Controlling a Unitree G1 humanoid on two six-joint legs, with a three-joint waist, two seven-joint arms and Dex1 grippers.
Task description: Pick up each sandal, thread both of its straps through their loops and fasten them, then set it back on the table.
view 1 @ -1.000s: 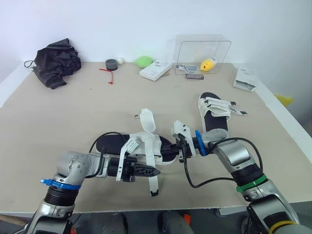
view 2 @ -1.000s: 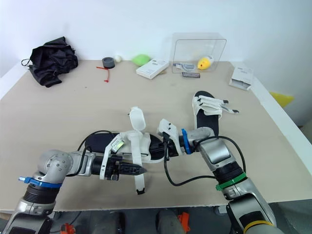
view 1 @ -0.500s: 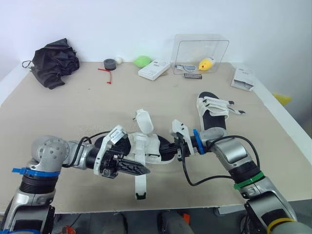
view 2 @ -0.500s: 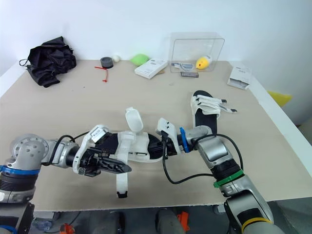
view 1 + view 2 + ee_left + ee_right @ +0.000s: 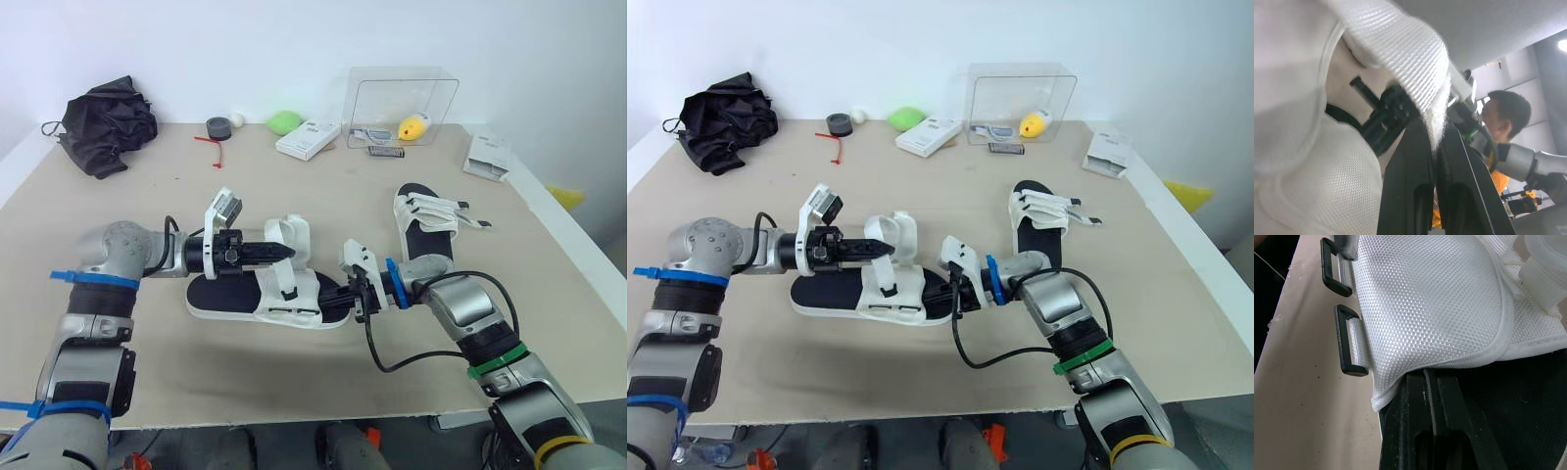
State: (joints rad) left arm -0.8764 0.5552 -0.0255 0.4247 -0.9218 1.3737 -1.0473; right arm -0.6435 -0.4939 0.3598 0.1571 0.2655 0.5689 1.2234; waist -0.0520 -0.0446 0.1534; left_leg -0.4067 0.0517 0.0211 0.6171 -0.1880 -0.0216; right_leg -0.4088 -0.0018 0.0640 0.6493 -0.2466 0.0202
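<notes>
Left wrist view: strap (image 5: 1400, 54) in left gripper (image 5: 1435, 136).

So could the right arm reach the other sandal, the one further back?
Probably not yet: the right gripper is shut on the edge of the near sandal. The far sandal lies close beside that forearm, uncovered, so once freed it likely could.

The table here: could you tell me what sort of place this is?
Probably a robot test lab: a plain table against a bare white wall, holding unrelated props like a clear box.
</notes>
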